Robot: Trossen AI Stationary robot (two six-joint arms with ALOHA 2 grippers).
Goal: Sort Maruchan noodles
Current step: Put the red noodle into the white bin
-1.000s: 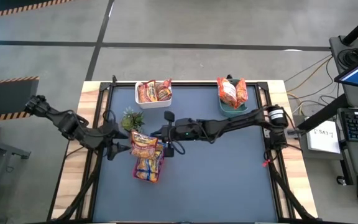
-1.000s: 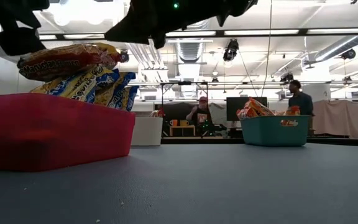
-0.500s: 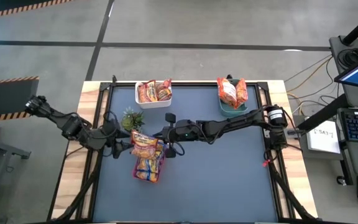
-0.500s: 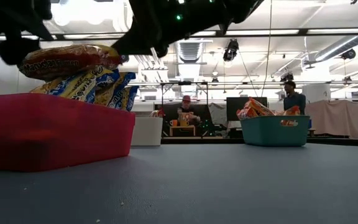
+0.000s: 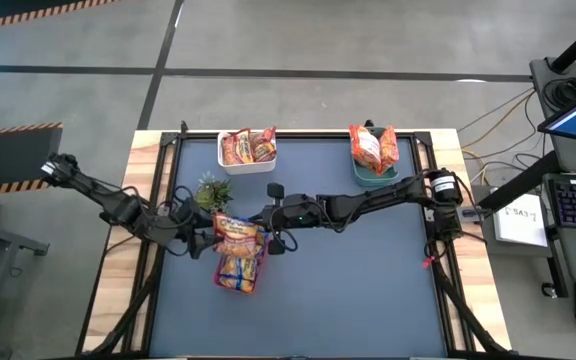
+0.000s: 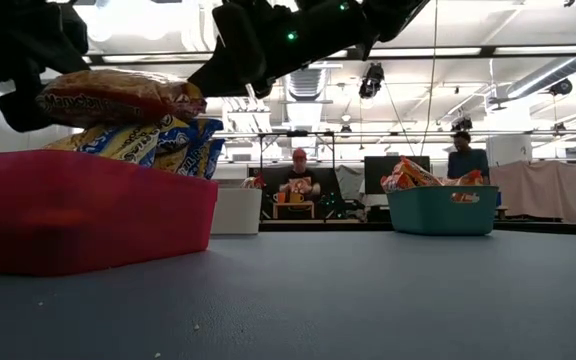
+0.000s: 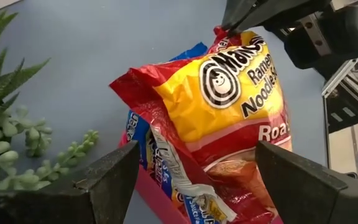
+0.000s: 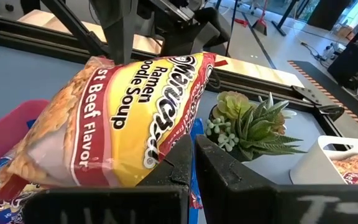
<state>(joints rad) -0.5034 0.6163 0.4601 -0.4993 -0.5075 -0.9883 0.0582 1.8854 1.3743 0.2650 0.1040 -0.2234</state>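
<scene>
Pinching the edge of a red-trimmed Roast Beef Maruchan packet [image 8: 126, 118], the right end effector [image 8: 193, 144] has its fingers shut tight on the wrapper, holding it just above the pile of blue-trimmed packets [image 6: 153, 142] in the red tray [image 6: 88, 215]. The left end effector [image 7: 194, 180] is spread wide on both sides of that same packet's opposite end, pads [image 7: 114, 177] not visibly touching it. From above, both end effectors meet over the tray [image 5: 259, 268] at the left-centre of the dark surface [image 5: 358, 290], left arm reaching in from the left edge, right arm stretched across from the right edge. Small green plant [image 5: 212, 190] stands just far-left of the tray, near the left end effector. White bin [image 5: 247, 163] at the far edge, left of centre, holds several orange-red packets [image 5: 248, 147]. Teal bin [image 5: 373, 172] at the far edge, right of centre, holds more packets [image 5: 374, 146] standing on edge. The low view shows two people [image 6: 299, 182] in the room beyond the surface.
</scene>
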